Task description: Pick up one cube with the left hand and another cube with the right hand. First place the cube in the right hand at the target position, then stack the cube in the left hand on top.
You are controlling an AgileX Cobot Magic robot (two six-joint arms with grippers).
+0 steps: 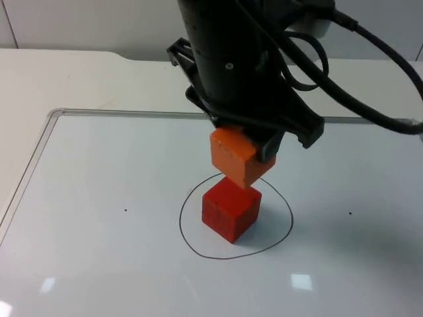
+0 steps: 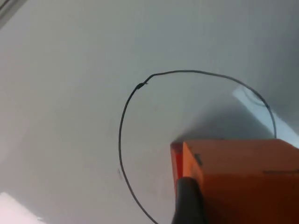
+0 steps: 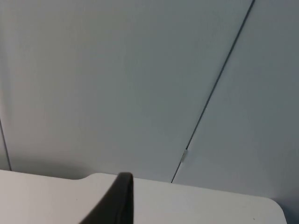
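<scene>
two cubes are on view, both matte, solid-looking blocks with crisp edges. one orange cube (image 1: 232, 156) is clamped in the left claw (image 1: 254, 146), whose black fingers grip it on opposite sides; it hangs tilted, its lower corner just above or touching the top of the one red cube (image 1: 231, 210), and i cannot tell which. the red cube sits directly below the left claw, flat on the table (image 1: 99, 218), inside a thin, hand-drawn black circle (image 1: 198, 247) that loops around it.

from the left wrist, the orange cube (image 2: 243, 179) sits against a black fingertip (image 2: 187, 200), with a sliver of the red cube (image 2: 176, 158) peeking out beside it and the circle (image 2: 122, 121) curving over the smooth, glossy white table (image 2: 60, 116).

the right claw (image 3: 119, 200) is held up off the work, one dark fingertip facing the grey partition wall (image 3: 117, 84) beyond the rounded table edge (image 3: 196, 205); i cannot tell whether its fingers are apart or together. that arm waits.
</scene>
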